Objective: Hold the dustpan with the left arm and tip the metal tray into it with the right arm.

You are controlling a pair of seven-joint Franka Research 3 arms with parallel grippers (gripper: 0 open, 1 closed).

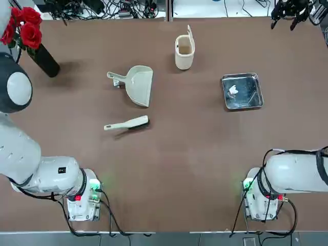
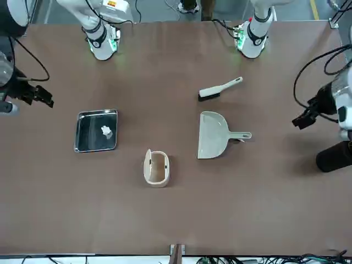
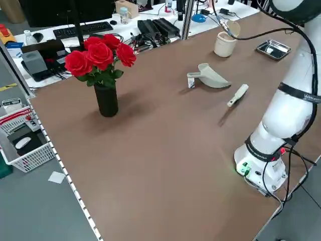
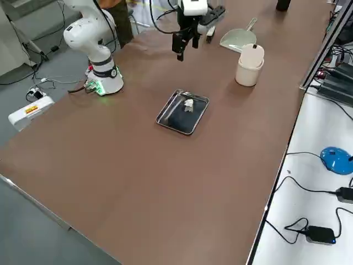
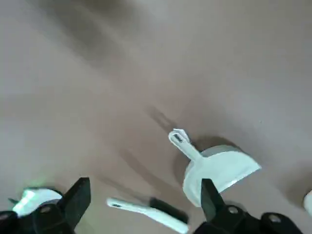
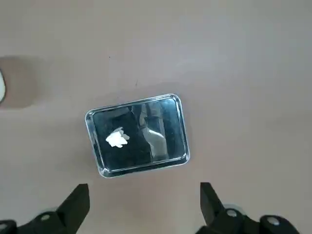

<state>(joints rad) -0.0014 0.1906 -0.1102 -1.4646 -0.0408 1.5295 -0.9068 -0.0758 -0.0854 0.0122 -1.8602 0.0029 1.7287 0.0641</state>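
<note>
We look down on a matte brown desk (image 1: 169, 169), a black vase of red roses (image 3: 101, 65) at its far left and, past its far edge, a white worktop (image 3: 220, 20) strewn with cables. Behind the robot, a person's legs (image 2: 207, 8) show on the grey floor (image 4: 55, 232). Our landmark is the dustpan (image 1: 139, 85), cream-white, lying flat near the middle, its short handle toward the roses and its wide, straight mouth facing away from them. Just nearer the robot than it lies the dark-bristled brush (image 1: 128, 124); just beyond it, to the right, stands the cream cup (image 1: 184, 50), flap up. Well to its right sits the metal tray (image 1: 242, 91), shiny, shallow, round-cornered, holding a crumpled white scrap (image 1: 233, 90). Our left claw (image 5: 146, 195) is open and empty, above the desk on the vase side of the dustpan; our right claw (image 6: 145, 197), also open and empty, hangs beyond the tray.
</note>
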